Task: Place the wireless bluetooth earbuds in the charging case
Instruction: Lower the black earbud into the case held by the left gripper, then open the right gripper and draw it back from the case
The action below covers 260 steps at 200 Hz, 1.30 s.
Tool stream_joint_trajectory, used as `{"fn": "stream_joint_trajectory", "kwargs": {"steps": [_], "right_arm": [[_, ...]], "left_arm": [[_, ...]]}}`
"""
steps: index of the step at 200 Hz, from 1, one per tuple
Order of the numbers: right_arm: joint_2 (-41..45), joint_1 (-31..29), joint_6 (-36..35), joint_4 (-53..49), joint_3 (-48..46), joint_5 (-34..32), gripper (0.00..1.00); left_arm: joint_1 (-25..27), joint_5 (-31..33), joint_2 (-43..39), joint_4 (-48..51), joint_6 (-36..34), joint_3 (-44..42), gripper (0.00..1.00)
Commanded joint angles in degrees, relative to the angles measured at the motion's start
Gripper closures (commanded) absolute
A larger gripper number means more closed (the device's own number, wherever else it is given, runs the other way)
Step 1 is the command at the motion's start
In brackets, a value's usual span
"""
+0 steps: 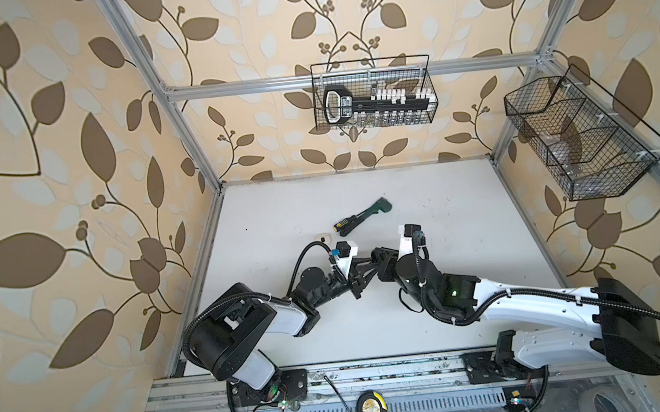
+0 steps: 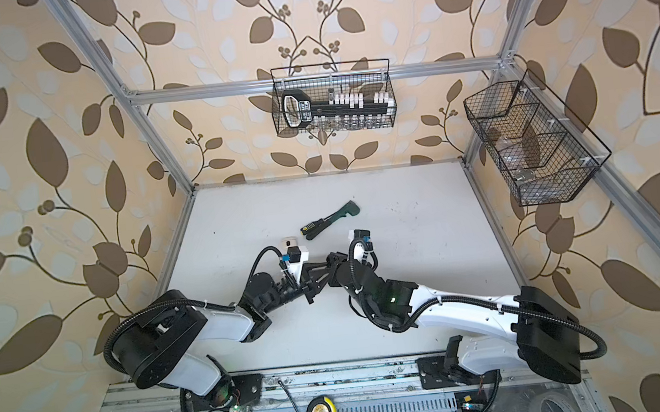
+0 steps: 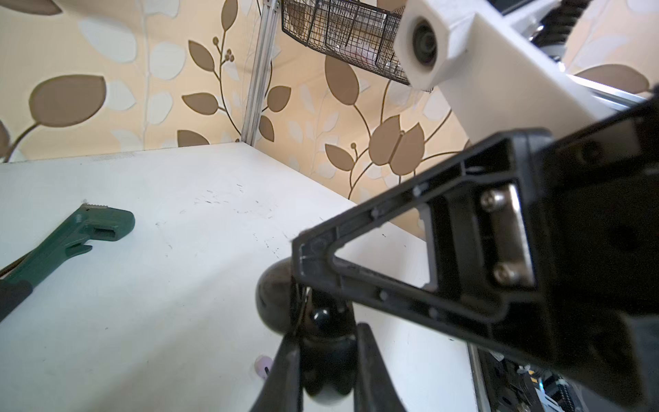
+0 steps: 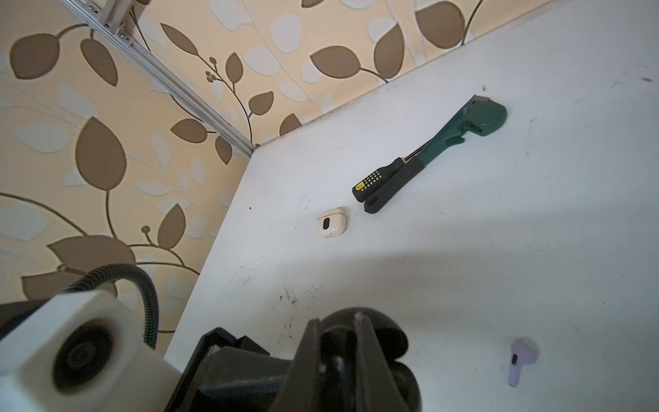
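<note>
Both grippers meet over the middle of the table in both top views. My left gripper [image 3: 326, 339] [image 1: 369, 261] is shut on the body of a black charging case [image 3: 328, 360], whose lid [image 3: 274, 303] stands open. My right gripper [image 4: 336, 321] [image 1: 384, 256] is shut on a black earbud [image 3: 321, 315] held at the case's opening; one of its fingers [image 3: 374, 214] reaches in from above. A lilac earbud [image 4: 520, 360] [image 3: 263, 364] lies loose on the table beside the case. A closed cream case [image 4: 332, 223] [image 1: 324, 239] rests further back to the left.
A green wrench [image 1: 366, 211] and a black-and-yellow screwdriver [image 1: 345, 225] lie side by side behind the grippers. Wire baskets hang on the back wall [image 1: 373, 94] and the right frame [image 1: 580, 134]. A tape measure [image 1: 370, 409] sits on the front rail.
</note>
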<state>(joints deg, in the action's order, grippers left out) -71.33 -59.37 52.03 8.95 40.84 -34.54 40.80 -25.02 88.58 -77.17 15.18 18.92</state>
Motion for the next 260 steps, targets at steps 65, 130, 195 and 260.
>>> {"fn": "stream_joint_trajectory", "kwargs": {"steps": [65,130,195,260], "right_arm": [[0.39,-0.37,-0.59,0.34,-1.82,2.99,0.76],[4.76,-0.32,-1.79,-2.02,-1.82,1.7,0.59],[12.08,5.63,-8.97,-12.9,4.38,8.32,0.52],[13.1,12.18,-19.38,-14.9,3.26,12.79,0.54]], "left_arm": [[-0.18,-1.09,-2.09,-4.4,-1.4,0.07,1.0],[-0.19,-1.35,-2.27,-4.4,-1.51,0.05,1.0],[-0.19,-2.26,-2.17,-4.44,-2.19,0.07,1.0],[-0.19,-5.45,-3.45,-4.4,-8.64,-0.79,1.0]]}}
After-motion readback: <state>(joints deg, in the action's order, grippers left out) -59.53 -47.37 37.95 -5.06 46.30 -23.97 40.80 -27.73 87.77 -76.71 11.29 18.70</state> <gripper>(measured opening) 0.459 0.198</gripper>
